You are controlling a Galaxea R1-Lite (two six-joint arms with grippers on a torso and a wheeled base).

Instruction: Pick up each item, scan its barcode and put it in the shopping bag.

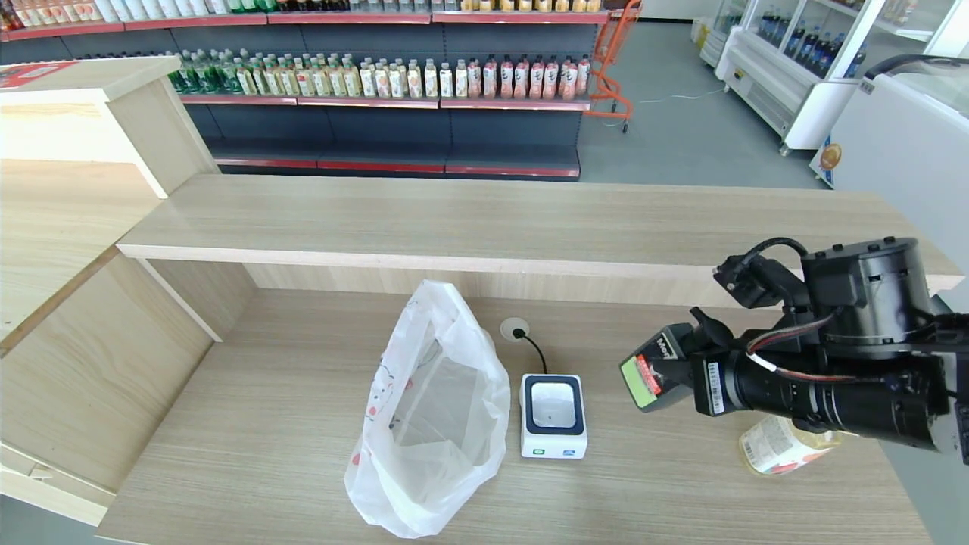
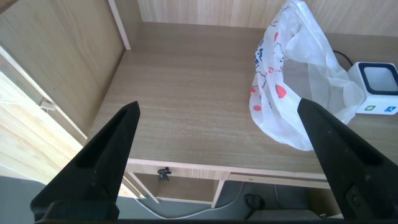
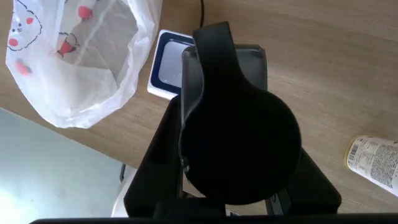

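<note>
Right gripper (image 1: pixel 676 356), clamping a small box (image 1: pixel 642 378) right of the scanner (image 1: pixel 553 415), must apparently present its barcode next; left gripper (image 2: pixel 217 115) stands open.

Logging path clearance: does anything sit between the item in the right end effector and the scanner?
Nothing visible: only bare counter lies between the box and the scanner; the bottle lies farther right.

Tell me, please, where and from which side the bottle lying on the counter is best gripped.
Grip the bottle round its labelled body, coming down from above and closing across its round sides: it lies on its side on the counter, so those flanks are free. The right gripper is shut on a dark box, so that probably goes first.
</note>
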